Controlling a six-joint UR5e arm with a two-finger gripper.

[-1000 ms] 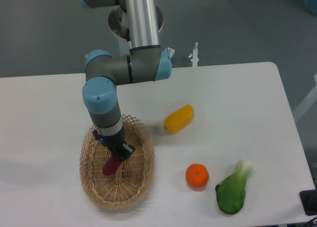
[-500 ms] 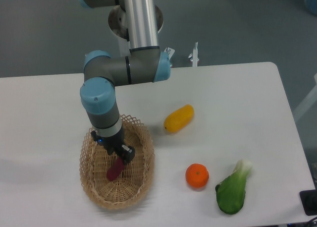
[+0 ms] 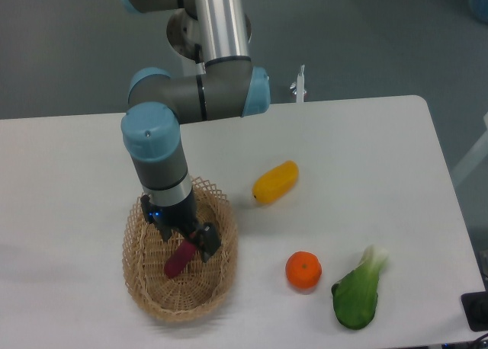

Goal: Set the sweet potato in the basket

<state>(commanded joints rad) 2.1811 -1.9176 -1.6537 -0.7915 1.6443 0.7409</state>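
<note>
The dark magenta-purple sweet potato (image 3: 177, 260) lies tilted on the floor of the oval tan wicker basket (image 3: 149, 297) at the front left of the table. My gripper (image 3: 188, 237) hangs well above the potato, higher than the basket's rim. Its jaws stand apart, and one black finger (image 3: 208, 241) shows to the right of the potato. The arm's wrist hides the basket's far side.
A yellow-orange oblong fruit (image 3: 275, 181) lies right of the basket. A round orange (image 3: 303, 270) and a green leafy vegetable (image 3: 357, 293) lie at the front right. The white table's front edge runs close below the basket.
The sweet potato went down onto the basket floor and has stayed there. The gripper has let go of it, and the wrist has risen.
</note>
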